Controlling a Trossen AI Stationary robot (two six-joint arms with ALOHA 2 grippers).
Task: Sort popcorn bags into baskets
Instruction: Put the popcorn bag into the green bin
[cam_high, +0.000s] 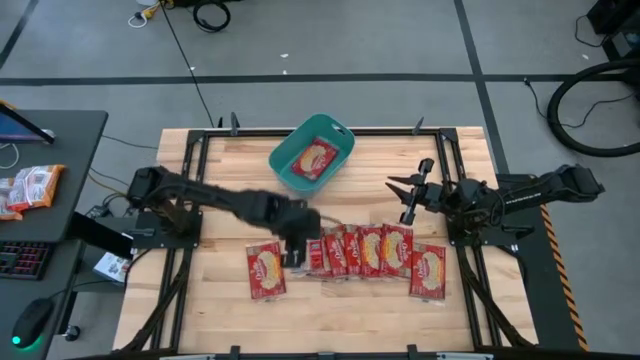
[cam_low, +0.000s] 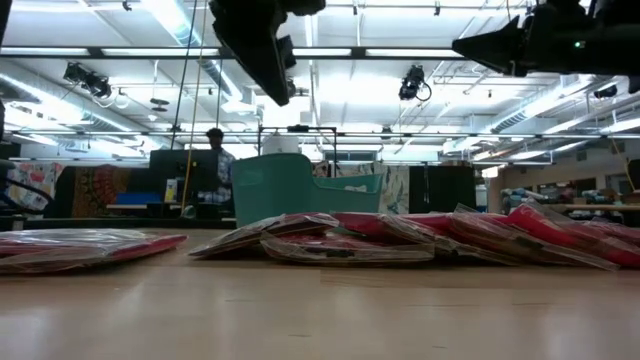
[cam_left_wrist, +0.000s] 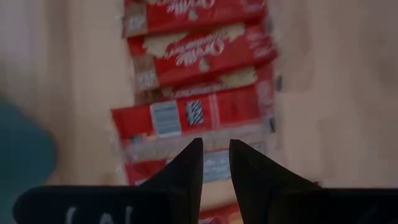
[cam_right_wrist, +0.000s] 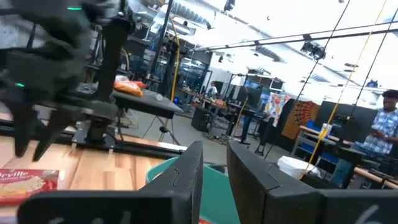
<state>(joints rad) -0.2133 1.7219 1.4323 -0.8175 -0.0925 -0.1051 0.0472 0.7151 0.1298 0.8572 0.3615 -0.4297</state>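
A teal basket (cam_high: 338, 134) stands at the table's far middle with one red popcorn bag (cam_high: 314, 158) lying flat in it; it also shows in the low view (cam_low: 300, 188). Several more red bags lie flat in an overlapping row (cam_high: 370, 250) near the front, with one apart at the left (cam_high: 265, 270) and one at the right (cam_high: 428, 272). My left gripper (cam_high: 297, 248) points down above the row's left end (cam_left_wrist: 193, 115), its fingers (cam_left_wrist: 214, 146) nearly together and empty, clear of the bags (cam_low: 283, 98). My right gripper (cam_high: 390, 184) hovers partly open and empty at the right, pointing toward the table's left edge.
A side desk at the left holds an orange-and-white packet (cam_high: 30, 187), a keyboard and a mouse. Bare wood lies between the basket and the row of bags. A person (cam_low: 215, 150) stands in the room beyond the table.
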